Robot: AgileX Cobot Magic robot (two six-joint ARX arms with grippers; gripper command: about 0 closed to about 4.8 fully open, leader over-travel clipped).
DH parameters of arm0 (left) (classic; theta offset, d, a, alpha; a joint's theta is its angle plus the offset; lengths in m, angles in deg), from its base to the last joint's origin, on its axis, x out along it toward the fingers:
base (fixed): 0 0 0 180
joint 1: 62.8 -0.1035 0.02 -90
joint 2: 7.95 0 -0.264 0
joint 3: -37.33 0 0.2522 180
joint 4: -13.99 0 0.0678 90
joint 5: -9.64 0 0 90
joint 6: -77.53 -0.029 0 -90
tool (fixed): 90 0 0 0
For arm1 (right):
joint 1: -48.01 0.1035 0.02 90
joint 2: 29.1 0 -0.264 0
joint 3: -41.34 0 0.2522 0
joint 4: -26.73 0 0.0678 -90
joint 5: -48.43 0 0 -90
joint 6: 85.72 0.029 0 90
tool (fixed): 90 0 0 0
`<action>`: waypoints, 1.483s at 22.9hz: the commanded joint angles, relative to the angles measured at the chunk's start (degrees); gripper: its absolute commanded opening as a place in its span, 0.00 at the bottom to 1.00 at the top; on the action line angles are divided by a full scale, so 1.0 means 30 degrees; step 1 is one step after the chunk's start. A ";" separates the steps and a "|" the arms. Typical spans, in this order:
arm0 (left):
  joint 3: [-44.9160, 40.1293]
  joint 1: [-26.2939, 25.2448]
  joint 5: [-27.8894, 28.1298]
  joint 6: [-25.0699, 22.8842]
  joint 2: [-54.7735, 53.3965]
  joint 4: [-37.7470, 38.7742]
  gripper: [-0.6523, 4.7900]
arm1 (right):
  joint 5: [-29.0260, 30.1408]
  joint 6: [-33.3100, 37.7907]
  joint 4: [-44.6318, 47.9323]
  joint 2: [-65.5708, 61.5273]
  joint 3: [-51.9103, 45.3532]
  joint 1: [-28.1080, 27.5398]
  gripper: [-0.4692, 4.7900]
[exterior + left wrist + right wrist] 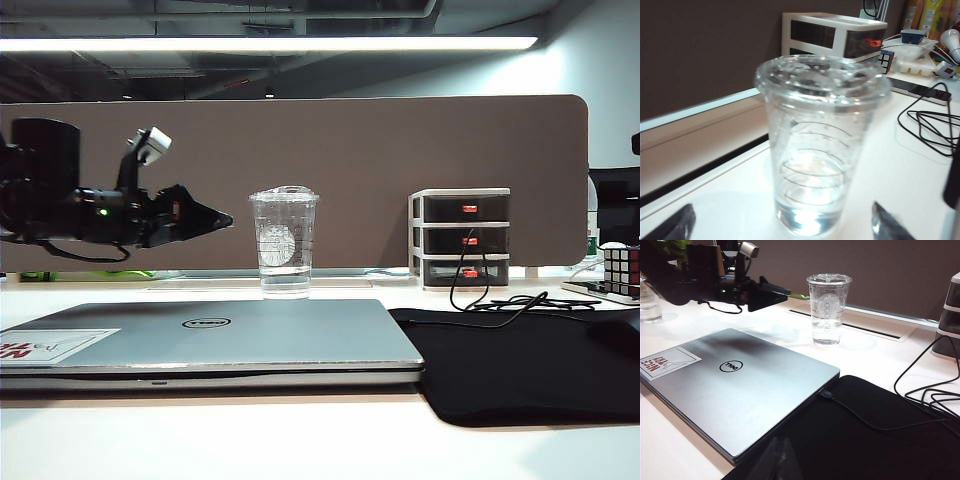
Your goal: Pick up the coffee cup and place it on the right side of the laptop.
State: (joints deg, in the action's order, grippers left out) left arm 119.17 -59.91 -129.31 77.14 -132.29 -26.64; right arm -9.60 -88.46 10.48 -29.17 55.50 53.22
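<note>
While the coffee cup (284, 242) stands upright on the white bench (300, 445) at the centre of the exterior view, just behind the closed laptop (210, 345) and apart from it, we see the left claw (205, 219) hanging in the air at middle left of that frame, level with the cup's upper half, spread wide and holding nothing. In the left wrist view the cup fills the middle of the frame, with one dark fingertip (675, 227) at the lower left corner and the other at the lower right, so the cup sits just ahead of the open fingers without contact. We judge it light: thin clear plastic with only a little clear liquid at the bottom. Such walls flex and are slick, so a hard squeeze could buckle them or pop the lid. We would take it around the mid-body, below the lid rim, with gentle pressure, and keep it upright. The right claw (775, 460) shows only as a blurred dark tip at the bottom edge of its own view, over the laptop's near edge beside the black mat (880, 440); it is fully shut.
</note>
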 commanded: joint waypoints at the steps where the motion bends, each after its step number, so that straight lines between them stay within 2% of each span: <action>1: 0.0889 0.0015 0.0073 0.0007 -0.0525 0.0546 1.00 | 0.0036 0.0000 0.0182 0.0036 -0.0095 0.0007 0.09; 2: 0.1020 0.0044 0.1144 0.0328 -0.0648 0.0627 1.00 | 0.0036 -0.0095 0.0182 0.0036 -0.0095 0.0007 0.09; 4: 0.1020 0.0102 0.1872 0.0772 -0.0641 0.0648 1.00 | 0.0036 -0.0102 0.0182 0.0036 -0.0095 0.0007 0.09; 7: 0.1020 0.0321 0.2317 0.1370 -0.0641 0.0466 1.00 | -0.0029 -0.0131 0.0182 0.0036 -0.0095 0.0007 0.09; 9: 0.1020 0.0532 0.2280 0.1173 -0.0648 0.0321 1.00 | -0.0029 -0.0160 0.0182 0.0036 -0.0095 0.0007 0.09; 12: 0.1115 0.1027 -0.0277 -0.1384 -0.0678 -0.0182 1.00 | -0.0029 -0.0168 0.0182 0.0036 -0.0095 0.0007 0.09; 18: 0.2062 0.1122 -0.0561 -0.1872 -0.1035 0.0729 1.00 | -0.0029 -0.0168 0.0182 0.0036 -0.0095 0.0007 0.09; 26: 0.5136 0.1158 -0.3016 -0.1865 -0.2616 0.3745 1.00 | -0.0029 -0.0481 0.0182 0.0036 -0.0095 0.0000 0.09; 34: 0.7373 0.1209 -0.3825 -0.1858 -0.4175 0.4954 1.00 | -0.0029 -0.0663 0.0182 0.0036 -0.0095 0.0000 0.09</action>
State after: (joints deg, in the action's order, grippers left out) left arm 140.56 -56.39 -140.24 71.74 -144.40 -12.85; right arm -9.65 -90.12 10.48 -29.17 55.50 53.22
